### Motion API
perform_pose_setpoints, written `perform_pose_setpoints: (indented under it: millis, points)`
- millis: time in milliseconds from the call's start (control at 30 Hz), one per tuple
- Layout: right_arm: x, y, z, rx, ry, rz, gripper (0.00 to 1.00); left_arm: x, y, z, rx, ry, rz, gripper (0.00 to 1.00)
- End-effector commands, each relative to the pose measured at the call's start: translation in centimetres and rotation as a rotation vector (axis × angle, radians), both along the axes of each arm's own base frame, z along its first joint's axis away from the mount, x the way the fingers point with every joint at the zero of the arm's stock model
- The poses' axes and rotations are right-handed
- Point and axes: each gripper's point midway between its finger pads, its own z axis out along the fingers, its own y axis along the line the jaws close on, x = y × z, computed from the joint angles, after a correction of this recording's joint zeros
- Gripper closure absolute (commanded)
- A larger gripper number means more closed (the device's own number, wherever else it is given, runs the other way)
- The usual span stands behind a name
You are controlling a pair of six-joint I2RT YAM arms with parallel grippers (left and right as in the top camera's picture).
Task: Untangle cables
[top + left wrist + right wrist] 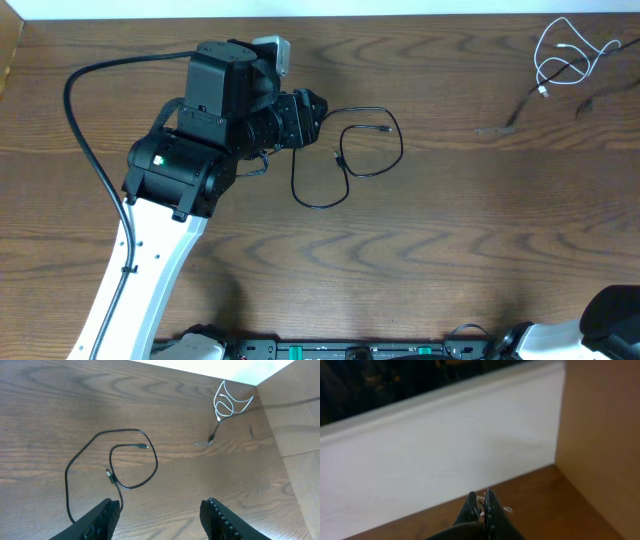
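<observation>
Thin black cable (157,462) in loose loops on grained wooden table (225,480)

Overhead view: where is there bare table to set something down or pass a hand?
Bare wood: the stretch between the black cable and the white cable, and the front half right of the left arm. Crowded: back left, where the open left gripper hangs beside the black loops, and the far right corner holding the white coil.
</observation>
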Motion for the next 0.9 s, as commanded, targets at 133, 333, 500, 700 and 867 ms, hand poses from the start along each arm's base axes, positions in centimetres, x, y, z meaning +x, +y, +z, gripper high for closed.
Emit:
perform_pose_setpoints:
  millis: [133,333,500,700,867]
  points:
    - [-0.1,-6.2,-9.0,0.097,0.213,-0.168,0.99,0.2,0.1,0.2,0.013,-0.014,0.0,0.44]
    - [0.7,-9.8,-19.3,0.174,0.414,-0.254,0.99,0.2,0.1,0.2,0.012,-0.013,0.0,0.43]
    - [1.1,-10.5,-23.6,0.209,0.487,-0.26,0.95,0.2,0.1,0.2,0.012,-0.013,0.0,0.44]
    - [-2.0,-10.5,-26.1,0.347,0.592,-0.381,0.01,0.2,0.1,0.2,0.012,-0.013,0.0,0.44]
    - [-8.2,-8.8,-29.4,0.621,0.765,-0.536,0.01,0.2,0.1,0.2,0.012,-0.013,0.0,0.44]
